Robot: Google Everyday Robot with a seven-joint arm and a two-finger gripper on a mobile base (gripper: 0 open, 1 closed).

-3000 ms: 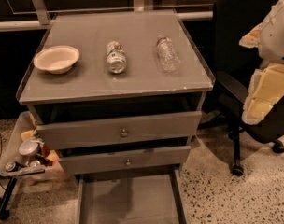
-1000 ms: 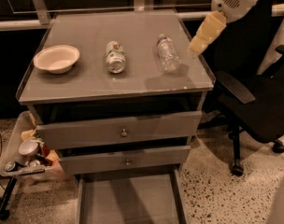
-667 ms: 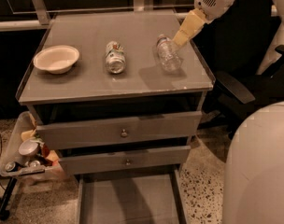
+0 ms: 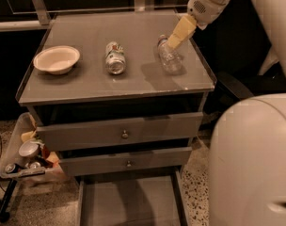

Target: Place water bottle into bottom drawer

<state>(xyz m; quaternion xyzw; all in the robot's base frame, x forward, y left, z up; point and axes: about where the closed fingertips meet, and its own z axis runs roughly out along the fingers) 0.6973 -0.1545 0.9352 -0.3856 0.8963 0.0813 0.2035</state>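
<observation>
Jaws open or closed: cannot tell. Just brought gripper (image 4: 173, 41) in from the right to the water bottle (image 4: 171, 60) lying on the cabinet top (image 4: 86, 86); grasp due next, bottom drawer (image 4: 129, 206) open

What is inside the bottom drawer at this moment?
Nothing shows in the bottom drawer: only its bare grey floor. Its back part is covered by the drawer above. The water bottle lies on the cabinet top, with the gripper at its cap end.
</observation>
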